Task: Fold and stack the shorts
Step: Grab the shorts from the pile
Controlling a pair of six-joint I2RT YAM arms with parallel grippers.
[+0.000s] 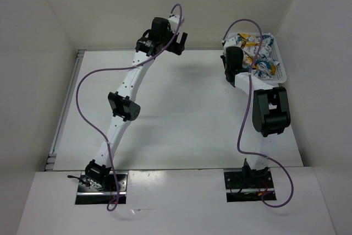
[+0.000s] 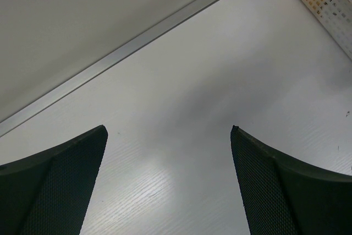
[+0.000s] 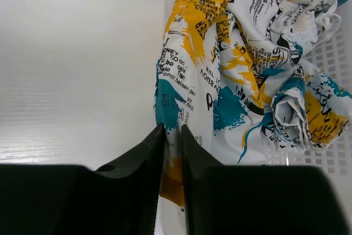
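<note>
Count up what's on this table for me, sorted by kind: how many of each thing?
Robot arms: 2, the left arm and the right arm
White mesh basket: 1
Crumpled heap of printed shorts: 1 (the pairs in it cannot be told apart)
Total: 4

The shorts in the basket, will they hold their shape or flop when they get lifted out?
Likely floppy: the shorts lie crumpled in soft folds, one edge draped over the white mesh basket rim. Probably light, being thin fabric. With the right gripper pinching one edge, they would likely hang and trail, perhaps dragging on the rim.
</note>
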